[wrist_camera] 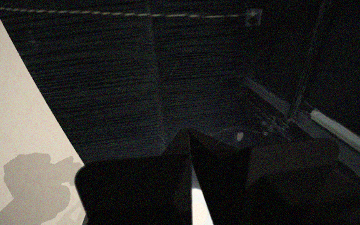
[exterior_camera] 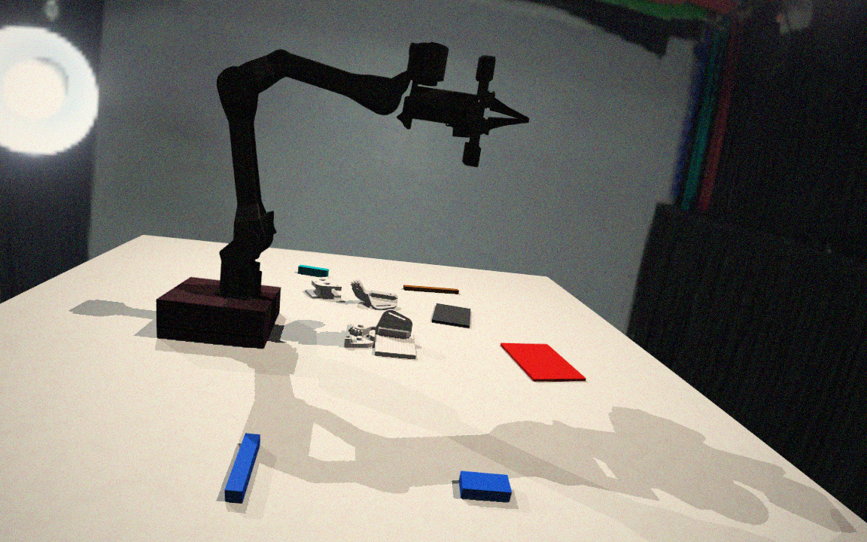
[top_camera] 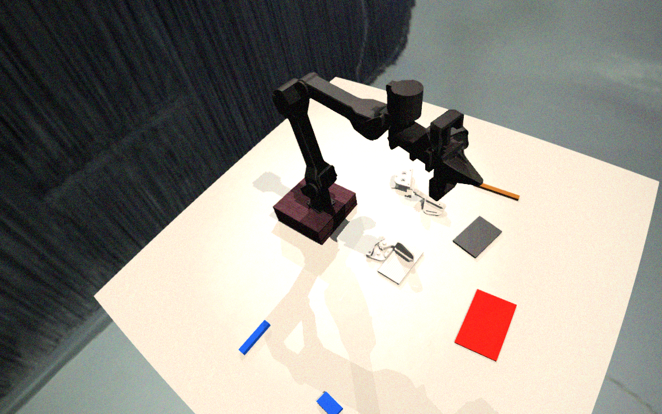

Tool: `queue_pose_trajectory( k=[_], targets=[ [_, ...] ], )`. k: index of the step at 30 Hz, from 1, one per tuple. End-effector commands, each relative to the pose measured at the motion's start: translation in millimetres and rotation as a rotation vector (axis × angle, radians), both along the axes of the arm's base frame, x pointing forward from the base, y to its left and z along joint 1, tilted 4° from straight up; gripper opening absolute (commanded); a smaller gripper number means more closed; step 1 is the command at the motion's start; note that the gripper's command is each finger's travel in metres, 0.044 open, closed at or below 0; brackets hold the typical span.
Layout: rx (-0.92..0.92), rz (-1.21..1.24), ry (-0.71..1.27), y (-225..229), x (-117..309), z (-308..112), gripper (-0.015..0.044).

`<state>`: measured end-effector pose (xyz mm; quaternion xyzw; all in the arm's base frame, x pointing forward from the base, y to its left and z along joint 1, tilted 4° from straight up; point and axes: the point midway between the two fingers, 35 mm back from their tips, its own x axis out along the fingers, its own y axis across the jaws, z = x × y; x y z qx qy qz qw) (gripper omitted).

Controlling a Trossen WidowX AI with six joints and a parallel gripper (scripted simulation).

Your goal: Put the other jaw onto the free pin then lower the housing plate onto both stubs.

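Note:
My gripper (top_camera: 480, 183) (exterior_camera: 527, 120) (wrist_camera: 186, 134) is shut and empty, high above the table and pointing sideways. Its fingertips meet in the wrist view, where no task part shows. The white base (top_camera: 375, 253) (exterior_camera: 357, 343) lies in front of the arm's foot. A jaw (top_camera: 403, 252) (exterior_camera: 393, 326), dark with shade, reaches from it over a white slab (top_camera: 395, 271) (exterior_camera: 394, 347). Farther back lies a loose white jaw (top_camera: 433, 206) (exterior_camera: 382, 300), beside a white piece with holes, seemingly the housing plate (top_camera: 404, 178) (exterior_camera: 323, 285). The pins and gear teeth are too small to judge.
A dark grey plate (top_camera: 477, 236) (exterior_camera: 451, 315), a red plate (top_camera: 486, 324) (exterior_camera: 543, 362) and an orange bar (top_camera: 500, 192) (exterior_camera: 430, 289) lie outward. A blue bar (top_camera: 254, 337) (exterior_camera: 242, 468) and blue block (top_camera: 329, 402) (exterior_camera: 485, 485) lie nearer the cameras; a teal block (exterior_camera: 313, 271) lies behind.

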<state>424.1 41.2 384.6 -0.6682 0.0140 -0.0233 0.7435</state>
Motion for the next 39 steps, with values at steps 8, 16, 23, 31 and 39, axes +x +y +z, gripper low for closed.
queue_pose_trajectory(
  k=[8, 16, 23, 31, 39],
  targets=[
    [0.242, 0.099, 0.201, 43, -2, -55, 0.0000],
    [0.411, 0.127, 0.360, 71, -11, -94, 0.0000],
    [0.551, 0.123, 0.508, 94, -25, -127, 0.0000],
    [0.698, 0.082, 0.682, 117, -46, -163, 0.0000],
    [0.830, -0.002, 0.855, 136, -74, -198, 0.0000]
  ],
)
